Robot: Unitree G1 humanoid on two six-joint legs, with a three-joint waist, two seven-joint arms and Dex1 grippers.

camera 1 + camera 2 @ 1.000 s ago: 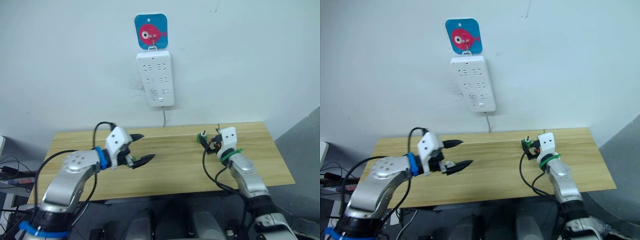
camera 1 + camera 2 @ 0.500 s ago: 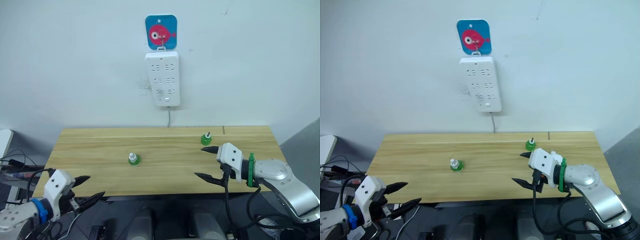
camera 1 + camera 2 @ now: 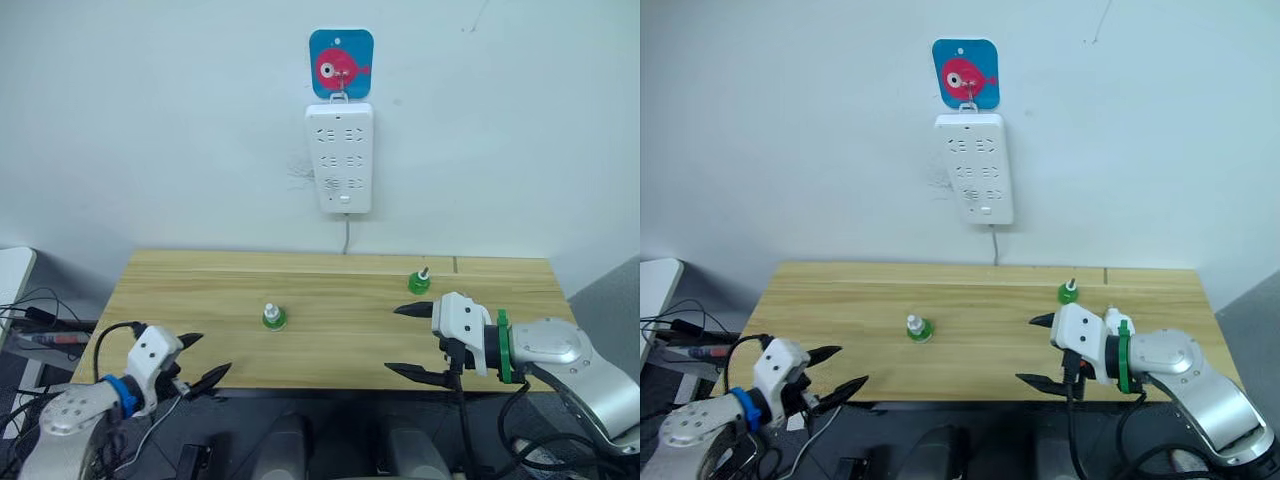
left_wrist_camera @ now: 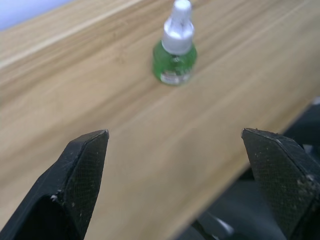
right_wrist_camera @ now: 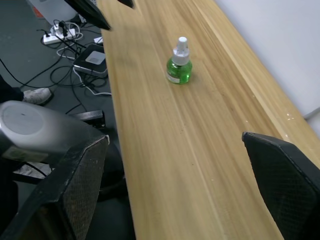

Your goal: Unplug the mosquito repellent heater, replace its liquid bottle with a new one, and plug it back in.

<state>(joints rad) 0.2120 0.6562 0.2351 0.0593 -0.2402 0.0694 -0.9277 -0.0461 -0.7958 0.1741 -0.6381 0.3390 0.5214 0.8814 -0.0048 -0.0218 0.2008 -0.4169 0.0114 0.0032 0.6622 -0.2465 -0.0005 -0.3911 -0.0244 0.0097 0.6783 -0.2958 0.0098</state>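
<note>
The mosquito repellent heater is on the table at the right, partly hidden behind my right gripper. Its liquid bottle, bright green with a bare neck, stands upright at the back right of the wooden table. The new one, pale green with a white top, stands upright near the table's middle. My left gripper hangs open at the table's front left edge, empty, pointing toward the white-topped bottle. Near the front right edge my right gripper is open and empty, a little in front of the bright green bottle.
A long white power strip hangs on the wall above the table's back edge, under a blue fish hook; all its sockets are bare. Cables and a floor power strip lie left of the table.
Both arms have pulled back from the tabletop to its front edge, leaving both bottles standing free. The camera has also shifted, so the wall strip sits further right in the picture.
</note>
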